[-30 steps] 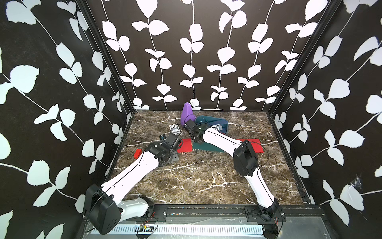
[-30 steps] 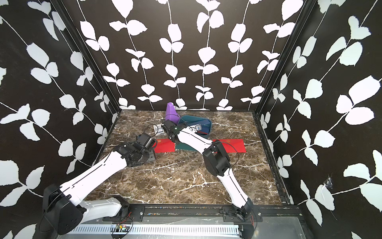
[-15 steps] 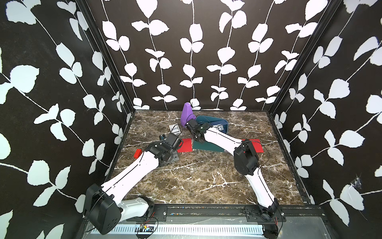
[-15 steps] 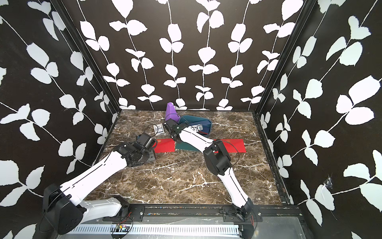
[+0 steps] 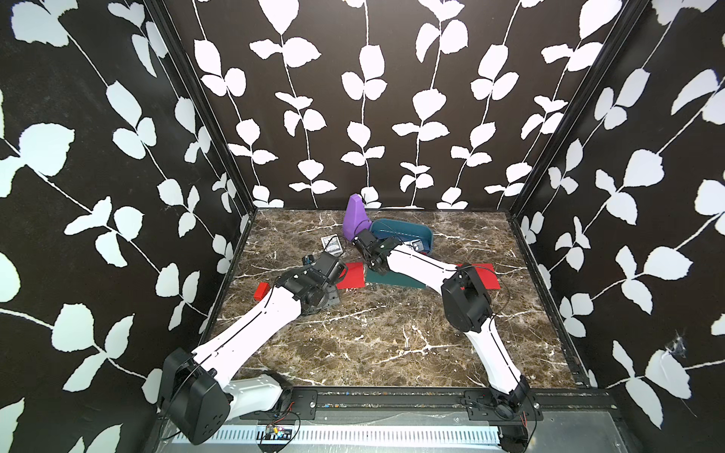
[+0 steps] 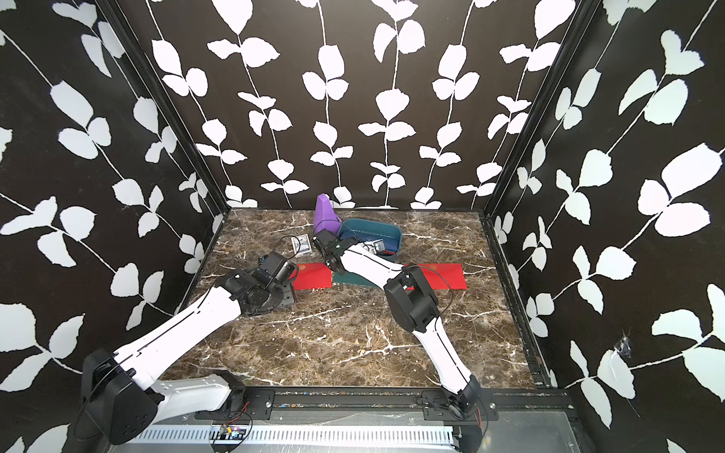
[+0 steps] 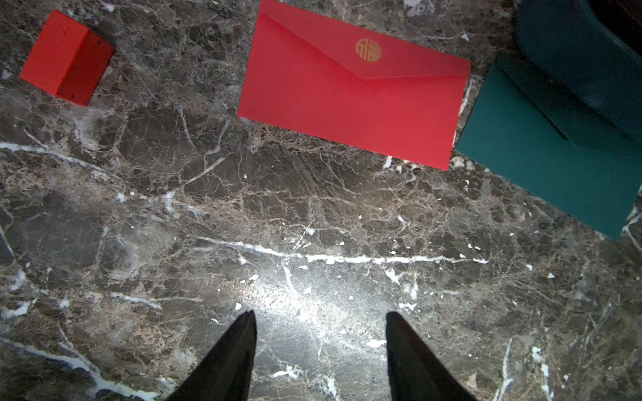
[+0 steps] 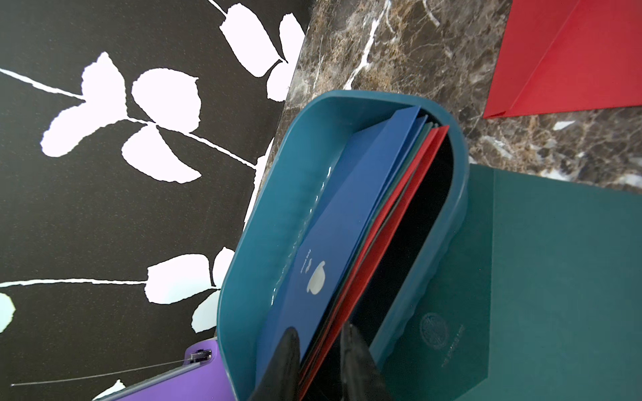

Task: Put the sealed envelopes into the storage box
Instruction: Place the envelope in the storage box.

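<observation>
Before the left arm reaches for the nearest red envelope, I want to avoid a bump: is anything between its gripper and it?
Nothing visible. Only bare marble tabletop lies between the left gripper and the red envelope; the red block and the green envelope sit off to either side.

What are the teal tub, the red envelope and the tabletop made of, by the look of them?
Teal tub: probably plastic, smooth with a soft sheen and rounded moulded corners.
Red envelope: matte paper, with crisp folded flap and gold emblem.
Tabletop: looks like polished brown marble, white veins and glare; may be a printed imitation.
</observation>
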Robot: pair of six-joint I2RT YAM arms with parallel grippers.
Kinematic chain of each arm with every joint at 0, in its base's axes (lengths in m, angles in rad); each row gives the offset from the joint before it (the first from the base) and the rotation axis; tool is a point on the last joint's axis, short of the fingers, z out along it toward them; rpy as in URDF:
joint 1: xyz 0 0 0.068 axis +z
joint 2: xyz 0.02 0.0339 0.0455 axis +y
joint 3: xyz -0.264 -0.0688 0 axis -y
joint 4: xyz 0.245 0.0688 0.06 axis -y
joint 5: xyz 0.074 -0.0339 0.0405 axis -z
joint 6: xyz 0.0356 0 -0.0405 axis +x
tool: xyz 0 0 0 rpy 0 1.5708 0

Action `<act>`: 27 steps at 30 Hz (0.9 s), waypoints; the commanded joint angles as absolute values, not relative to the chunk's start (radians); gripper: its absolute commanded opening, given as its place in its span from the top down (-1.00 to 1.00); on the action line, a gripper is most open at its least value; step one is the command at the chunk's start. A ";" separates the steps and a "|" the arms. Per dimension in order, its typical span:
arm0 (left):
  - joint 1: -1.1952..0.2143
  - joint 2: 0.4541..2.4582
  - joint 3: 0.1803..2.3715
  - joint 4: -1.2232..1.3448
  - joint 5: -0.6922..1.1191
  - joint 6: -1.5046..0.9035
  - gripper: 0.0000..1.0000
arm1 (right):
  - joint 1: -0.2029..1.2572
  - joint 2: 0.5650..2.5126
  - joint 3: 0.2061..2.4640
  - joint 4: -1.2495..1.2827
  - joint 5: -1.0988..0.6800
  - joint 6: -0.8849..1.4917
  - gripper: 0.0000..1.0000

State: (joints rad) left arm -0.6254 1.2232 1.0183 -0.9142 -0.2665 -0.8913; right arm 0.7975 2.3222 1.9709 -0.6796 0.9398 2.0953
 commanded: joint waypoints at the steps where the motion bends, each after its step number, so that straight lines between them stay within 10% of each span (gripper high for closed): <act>1: -0.631 1.218 1.034 -0.931 -0.272 -0.899 -0.24 | 0.792 2.262 1.936 -0.649 0.982 2.075 0.44; 8: -0.639 1.238 1.057 -0.975 -0.349 -0.874 -0.24 | 0.792 2.155 1.828 -0.474 1.015 1.801 0.14; 18: -0.616 1.402 1.116 -0.959 -0.388 -0.769 -0.38 | 0.761 1.839 1.482 -0.089 0.780 0.887 -0.98; 27: -0.535 1.589 1.232 -0.852 -0.332 -0.732 -0.44 | 0.737 1.669 1.261 -0.150 0.351 0.527 -0.98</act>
State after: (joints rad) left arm -0.5587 1.5593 1.1858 -0.8932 -0.3412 -0.7544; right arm 0.7513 1.7004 1.3441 -0.1387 0.5453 0.6708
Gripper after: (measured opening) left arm 0.720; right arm 0.990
